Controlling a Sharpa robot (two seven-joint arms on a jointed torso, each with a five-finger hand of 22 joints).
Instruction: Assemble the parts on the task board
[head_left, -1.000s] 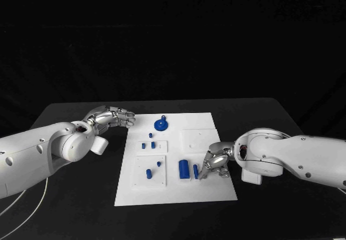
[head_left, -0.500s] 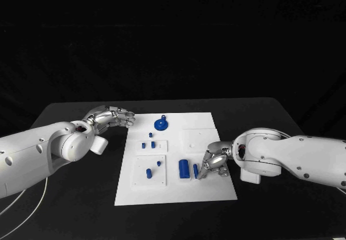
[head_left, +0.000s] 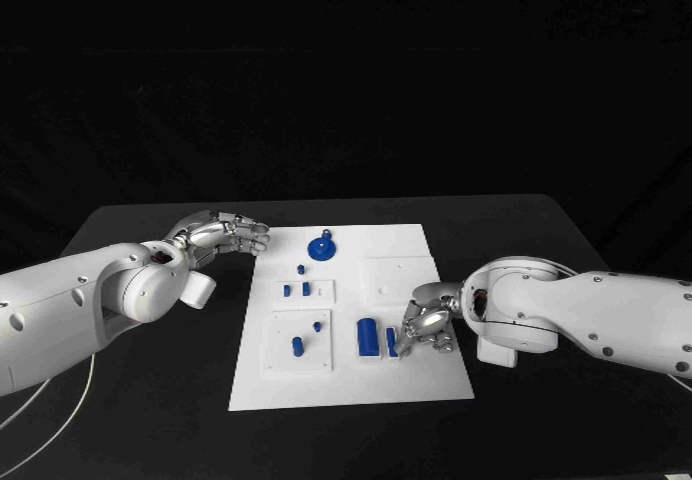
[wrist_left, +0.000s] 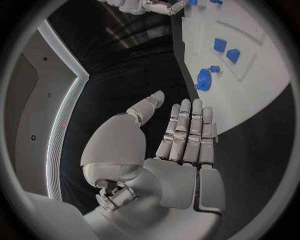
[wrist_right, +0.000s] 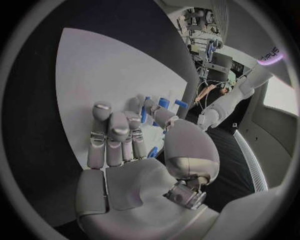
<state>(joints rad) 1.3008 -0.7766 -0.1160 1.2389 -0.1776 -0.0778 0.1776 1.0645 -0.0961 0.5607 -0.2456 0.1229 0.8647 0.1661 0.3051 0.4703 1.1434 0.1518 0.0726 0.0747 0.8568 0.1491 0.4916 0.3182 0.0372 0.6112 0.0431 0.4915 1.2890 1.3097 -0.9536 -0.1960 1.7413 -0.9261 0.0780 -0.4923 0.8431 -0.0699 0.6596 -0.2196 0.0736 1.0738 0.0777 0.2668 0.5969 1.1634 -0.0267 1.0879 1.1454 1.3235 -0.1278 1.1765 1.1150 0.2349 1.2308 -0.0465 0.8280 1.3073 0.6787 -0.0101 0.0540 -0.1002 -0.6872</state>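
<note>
Centrally in the head view, the white task board (head_left: 353, 315) lies on the black table (head_left: 548, 240), reaching from mid-frame toward the lower middle. Near its top edge sits a round blue part with a small tab (head_left: 323, 247), and a tiny blue peg (head_left: 302, 269) lies just below it. Two short blue pieces (head_left: 296, 291) stand in a small raised square on the board's left half, and below them another raised square carries a small blue pin (head_left: 317, 326) and a blue peg (head_left: 297, 347). Right of that square a thicker blue cylinder (head_left: 368, 337) stands beside a slimmer blue rod (head_left: 391, 343).

The right hand (head_left: 428, 325) is down on the board's right side, its fingertips at the slim rod; whether they actually grasp it cannot be told. The left hand (head_left: 224, 237) is off the board's upper left corner, above the table, fingers extended side by side and holding nothing.
</note>
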